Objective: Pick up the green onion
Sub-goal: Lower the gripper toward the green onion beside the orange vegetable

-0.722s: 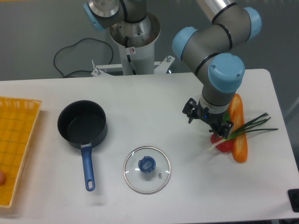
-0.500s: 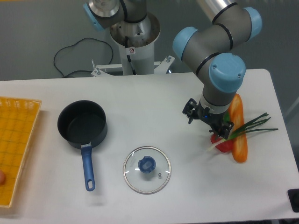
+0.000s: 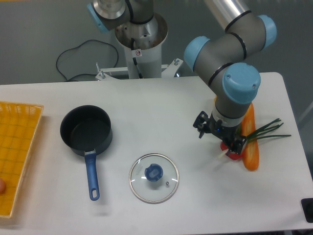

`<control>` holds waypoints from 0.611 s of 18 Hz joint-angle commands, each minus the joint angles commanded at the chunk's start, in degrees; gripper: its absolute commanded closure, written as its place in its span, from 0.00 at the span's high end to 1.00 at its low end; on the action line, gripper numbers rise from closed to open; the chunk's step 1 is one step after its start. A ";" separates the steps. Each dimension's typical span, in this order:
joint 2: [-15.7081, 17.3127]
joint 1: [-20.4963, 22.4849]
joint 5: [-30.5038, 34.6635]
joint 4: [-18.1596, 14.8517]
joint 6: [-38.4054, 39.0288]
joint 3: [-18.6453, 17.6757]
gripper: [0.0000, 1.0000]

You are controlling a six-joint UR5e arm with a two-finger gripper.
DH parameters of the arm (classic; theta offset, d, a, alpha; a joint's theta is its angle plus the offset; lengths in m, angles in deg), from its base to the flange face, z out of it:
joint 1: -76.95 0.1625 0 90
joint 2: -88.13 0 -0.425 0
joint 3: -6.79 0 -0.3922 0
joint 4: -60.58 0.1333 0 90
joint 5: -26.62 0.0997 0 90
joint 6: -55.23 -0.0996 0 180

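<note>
Gripper high over the bulb end of the green onion, with a loaf and a red thing crowding the spot.

On the white worktop (image 3: 161,105) the grey-and-blue robot arm (image 3: 230,58) reaches down at the right, its black gripper (image 3: 221,136) still high over the pale end of the long thin green onion (image 3: 261,133), whose dark leaves splay right across the long orange bread loaf (image 3: 250,142). The jaws stand wide open. The likely failure is a mixed grasp: the stalk rests on the loaf and just beside a small red object (image 3: 233,154), so closing down there could pinch either, or the thin stalk could slip free and roll.
</note>
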 joint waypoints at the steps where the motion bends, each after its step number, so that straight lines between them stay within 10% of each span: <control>1: -0.44 0.00 -0.09 0.78 0.00 -0.09 1.00; 11: -1.06 0.09 -0.27 8.17 -8.07 -4.38 1.00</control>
